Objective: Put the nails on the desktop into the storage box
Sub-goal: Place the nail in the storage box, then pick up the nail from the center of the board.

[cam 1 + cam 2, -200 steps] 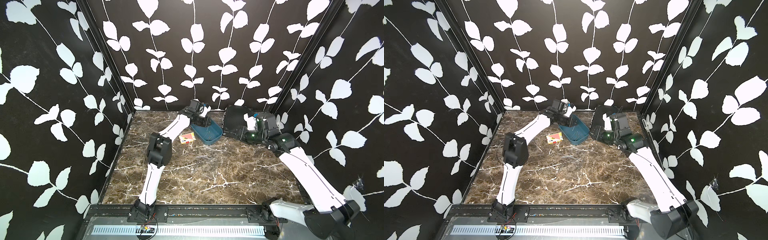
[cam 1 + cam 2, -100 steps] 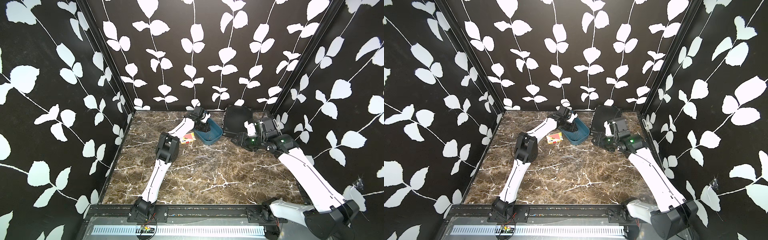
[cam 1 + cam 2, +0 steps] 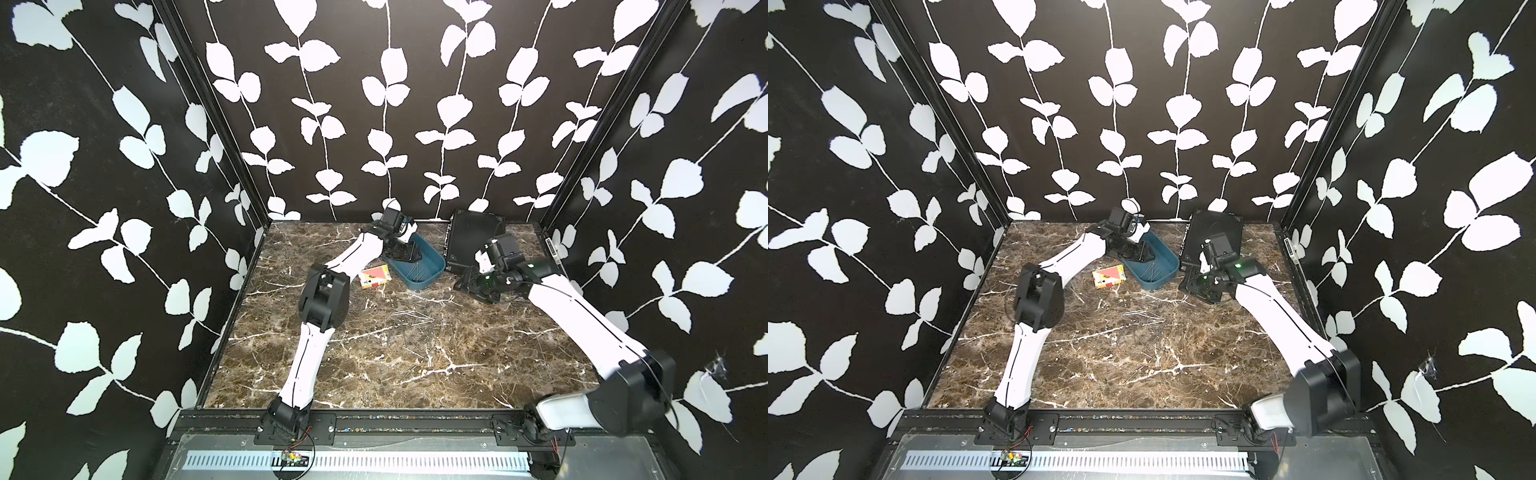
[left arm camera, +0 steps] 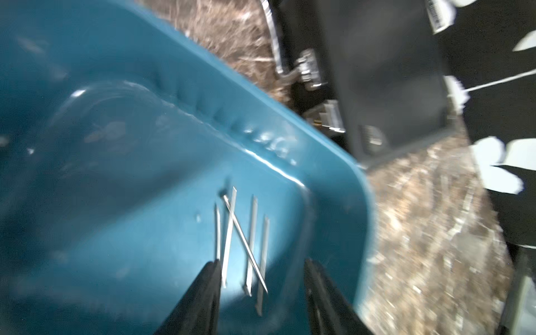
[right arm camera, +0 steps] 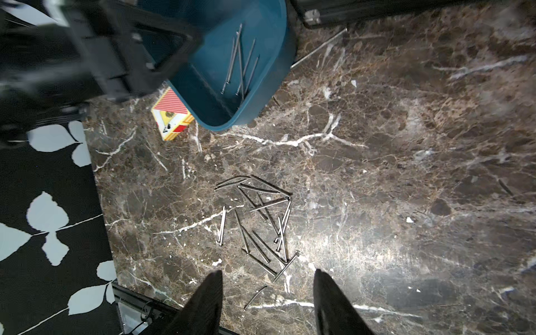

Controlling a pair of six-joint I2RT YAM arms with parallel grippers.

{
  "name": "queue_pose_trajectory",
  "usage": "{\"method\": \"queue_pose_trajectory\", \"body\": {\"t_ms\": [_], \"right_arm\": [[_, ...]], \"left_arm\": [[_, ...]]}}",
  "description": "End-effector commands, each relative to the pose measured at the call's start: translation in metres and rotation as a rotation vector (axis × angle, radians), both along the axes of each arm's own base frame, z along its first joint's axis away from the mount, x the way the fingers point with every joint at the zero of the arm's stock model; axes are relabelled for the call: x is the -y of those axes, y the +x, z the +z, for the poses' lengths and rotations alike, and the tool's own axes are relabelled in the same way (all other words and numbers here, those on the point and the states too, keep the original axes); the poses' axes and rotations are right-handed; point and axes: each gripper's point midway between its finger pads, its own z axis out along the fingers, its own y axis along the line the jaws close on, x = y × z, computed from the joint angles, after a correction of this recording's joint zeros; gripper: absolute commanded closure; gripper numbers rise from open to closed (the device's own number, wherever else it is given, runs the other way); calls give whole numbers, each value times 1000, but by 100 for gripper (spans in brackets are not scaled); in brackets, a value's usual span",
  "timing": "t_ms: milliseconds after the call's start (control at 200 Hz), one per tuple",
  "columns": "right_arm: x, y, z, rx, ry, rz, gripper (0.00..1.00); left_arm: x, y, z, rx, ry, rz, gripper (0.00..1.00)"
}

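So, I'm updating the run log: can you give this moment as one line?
left gripper: open, over storage box | right gripper: open, empty | nails: most on desktop, few in box

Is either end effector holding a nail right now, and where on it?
Neither: left end effector is open over nails lying in the storage box; right end effector is open, empty.

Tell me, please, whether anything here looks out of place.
One stray nail lies alone on the desktop by the black case, apart from the main pile of nails; it could be overlooked.
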Motion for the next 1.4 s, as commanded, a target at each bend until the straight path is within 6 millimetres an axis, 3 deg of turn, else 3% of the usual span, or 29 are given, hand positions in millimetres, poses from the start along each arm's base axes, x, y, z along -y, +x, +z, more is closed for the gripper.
{"method": "queue_pose_trajectory", "body": {"t_ms": [0, 155, 370, 460, 560, 725, 870, 1220, 1395], "right_arm": [[-7, -7, -15, -34, -20, 64, 48], [-21, -30, -45, -59, -111, 254, 50], [-64, -75, -70, -71, -177, 565, 51], [-69, -82, -78, -86, -173, 559, 51], [-60, -78, -84, -81, -177, 469, 51], [-37, -64, -84, -103, -58, 257, 51], [-26, -55, -78, -106, 41, 169, 51], [-22, -62, -77, -119, 106, 192, 50], [-15, -69, -75, -105, 109, 187, 50]], "left_arm": [[-19, -29, 66, 57, -44, 4, 51], [-65, -90, 49, 4, 62, 26, 50], [-118, -170, 12, -131, 135, 102, 48], [-130, -197, 3, -163, 134, 126, 49], [-136, -226, -2, -158, 178, 112, 50], [-122, -275, -19, -129, 283, 7, 50], [-101, -303, -38, -83, 332, -51, 50], [-42, -332, -74, 29, 520, -219, 49], [-32, -333, -81, 31, 535, -232, 50]]}}
